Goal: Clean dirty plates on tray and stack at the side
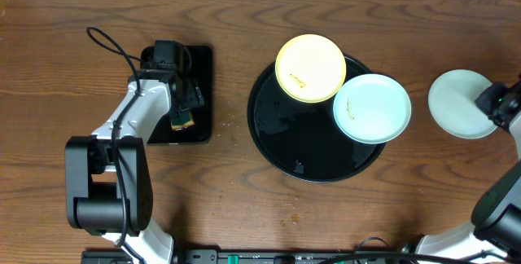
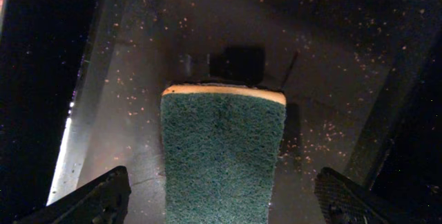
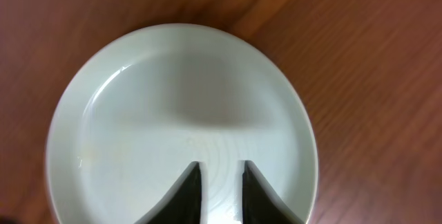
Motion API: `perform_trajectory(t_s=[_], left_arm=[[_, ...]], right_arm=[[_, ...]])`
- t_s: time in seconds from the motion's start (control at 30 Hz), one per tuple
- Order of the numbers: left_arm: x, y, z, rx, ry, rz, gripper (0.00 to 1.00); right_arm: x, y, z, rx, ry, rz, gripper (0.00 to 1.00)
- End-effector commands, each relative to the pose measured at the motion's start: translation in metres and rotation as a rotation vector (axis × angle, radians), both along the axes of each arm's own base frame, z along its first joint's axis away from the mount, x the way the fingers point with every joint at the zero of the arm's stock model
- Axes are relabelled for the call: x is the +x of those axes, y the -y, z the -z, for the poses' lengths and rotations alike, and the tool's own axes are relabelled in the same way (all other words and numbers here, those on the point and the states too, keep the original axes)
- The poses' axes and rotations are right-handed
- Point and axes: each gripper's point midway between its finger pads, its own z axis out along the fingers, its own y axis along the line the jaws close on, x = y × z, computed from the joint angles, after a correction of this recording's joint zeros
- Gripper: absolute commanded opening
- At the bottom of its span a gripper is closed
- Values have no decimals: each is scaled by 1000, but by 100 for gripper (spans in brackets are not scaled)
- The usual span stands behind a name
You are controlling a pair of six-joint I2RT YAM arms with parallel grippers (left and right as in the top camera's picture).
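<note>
**Two plates on the tray, one beside it**

On the round black tray (image 1: pixel 285 138): a yellow plate (image 1: pixel 310 68) overhanging the far rim, and a green plate (image 1: pixel 371 107) overhanging the right rim. Small brown marks on both. Edges of the two touching or slightly overlapping, hard to say which from above.

Well to the right, off the tray and flat on the wooden table (image 1: pixel 228 203), a second green plate (image 1: pixel 460 103). Right above its pale inside, the right gripper (image 3: pixel 221 186), fingers (image 3: pixel 188 189) parted by a narrow gap with nothing between them.

Left of the round tray, a small rectangular tray (image 1: pixel 202 77) holding a sponge (image 2: pixel 222 155), green scouring side up. Over it, the left gripper (image 2: pixel 222 196), spread wide, one finger on each side of the sponge and clear of it, gripping nothing.
</note>
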Motion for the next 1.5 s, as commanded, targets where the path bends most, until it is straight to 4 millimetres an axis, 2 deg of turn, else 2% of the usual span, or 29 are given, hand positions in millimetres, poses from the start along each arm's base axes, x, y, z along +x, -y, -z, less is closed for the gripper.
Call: perform_trajectory(t_s=[0.0, 0.1, 0.2, 0.27, 0.4, 0.5, 0.6, 0.67, 0.8, 0.97, 1.1, 1.2, 1.47], left_arm=[[-1, -1, 0, 6, -3, 11, 86], [-1, -1, 0, 6, -3, 11, 86], [-1, -1, 0, 6, -3, 11, 86], [-1, -1, 0, 6, -3, 11, 86], [-1, -1, 0, 6, -3, 11, 86], [-1, -1, 0, 6, -3, 11, 86], [-1, -1, 0, 6, -3, 11, 86], [-1, -1, 0, 6, -3, 11, 86], [-1, -1, 0, 6, -3, 11, 86], [-1, -1, 0, 6, -4, 11, 86], [-1, -1, 0, 6, -4, 11, 86], [-1, -1, 0, 6, -3, 11, 86], [-1, -1, 0, 6, -3, 11, 86]], right_arm=[[10, -9, -1, 51, 41, -61, 41], [31, -41, -22, 105, 151, -286, 47], [43, -67, -49, 110, 211, -437, 52], [49, -89, -68, 111, 213, -541, 54], [50, -139, -90, 110, 134, -747, 56], [45, -168, -95, 49, 12, -840, 63], [31, -182, -85, -17, -138, -867, 71], [18, -193, -76, -25, -222, -900, 72], [6, -205, -70, -1, -283, -908, 61], [-7, -197, -64, 16, -353, -813, 50], [-19, -187, -52, -1, -419, -757, 52], [-22, -186, -41, 10, -425, -736, 52], [-14, -186, -1, -11, -359, -708, 51]])
